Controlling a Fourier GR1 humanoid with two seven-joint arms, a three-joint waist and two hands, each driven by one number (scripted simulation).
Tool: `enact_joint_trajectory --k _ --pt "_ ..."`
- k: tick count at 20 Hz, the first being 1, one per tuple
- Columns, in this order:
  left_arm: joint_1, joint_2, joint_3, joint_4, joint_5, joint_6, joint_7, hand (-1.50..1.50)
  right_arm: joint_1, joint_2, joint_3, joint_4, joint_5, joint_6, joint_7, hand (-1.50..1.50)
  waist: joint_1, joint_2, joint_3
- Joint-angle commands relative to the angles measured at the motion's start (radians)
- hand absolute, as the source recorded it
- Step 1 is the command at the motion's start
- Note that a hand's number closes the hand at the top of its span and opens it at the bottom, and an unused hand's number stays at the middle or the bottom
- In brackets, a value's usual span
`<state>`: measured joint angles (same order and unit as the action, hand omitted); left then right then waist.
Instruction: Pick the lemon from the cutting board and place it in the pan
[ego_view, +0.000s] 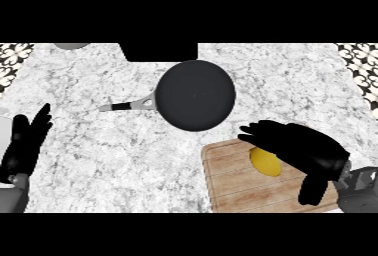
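Hovering over the lemon (264, 163), right hand (306, 147) is arching with fingers spread, not yet closing. Lemon is lying on the cutting board (229, 180) beneath its palm, long axis running near-far. Pan (196, 95) is sitting beyond, leftward. Left hand (26, 145) is resting released, well apart.

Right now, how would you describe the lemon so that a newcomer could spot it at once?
Start at the wooden cutting board at the counter's near right, below the dark round pan. The lemon lies on the board's upper middle part, half hidden under the black right hand. It is the only yellow thing in view.
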<state>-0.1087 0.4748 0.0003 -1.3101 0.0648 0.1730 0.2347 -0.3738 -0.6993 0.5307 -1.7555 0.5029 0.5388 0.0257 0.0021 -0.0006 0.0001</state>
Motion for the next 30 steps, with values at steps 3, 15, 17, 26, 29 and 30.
enact_joint_trajectory --k 3,15,17,26,29,30 --pt "-0.008 -0.043 0.002 -0.022 -0.043 0.006 0.027 0.00 0.044 0.044 -0.003 0.092 0.185 -0.049 -0.080 -1.50 0.002 0.001 0.000" --pt "-0.013 -0.053 0.097 0.006 -0.074 -0.083 0.012 0.00 0.139 0.137 -0.070 0.038 0.349 0.042 -0.149 -1.50 -0.003 0.000 0.000" --pt "-0.009 -0.104 0.066 0.029 -0.129 -0.032 -0.030 0.00 0.130 0.164 -0.070 0.126 0.392 -0.021 -0.203 -1.50 -0.002 0.001 0.000" --pt "-0.046 -0.079 0.134 0.026 -0.115 -0.118 0.003 0.00 0.125 0.220 -0.106 0.217 0.504 -0.005 -0.263 -1.50 -0.001 0.001 0.000" --pt "-0.090 -0.118 0.132 0.111 -0.147 -0.089 -0.029 0.00 0.108 0.259 -0.122 0.248 0.527 0.016 -0.252 -1.50 -0.003 0.001 0.000" --pt "0.042 -0.092 0.139 -0.037 -0.123 -0.126 -0.001 0.00 0.083 0.312 -0.105 0.261 0.552 0.002 -0.216 -1.50 0.004 0.000 0.000"
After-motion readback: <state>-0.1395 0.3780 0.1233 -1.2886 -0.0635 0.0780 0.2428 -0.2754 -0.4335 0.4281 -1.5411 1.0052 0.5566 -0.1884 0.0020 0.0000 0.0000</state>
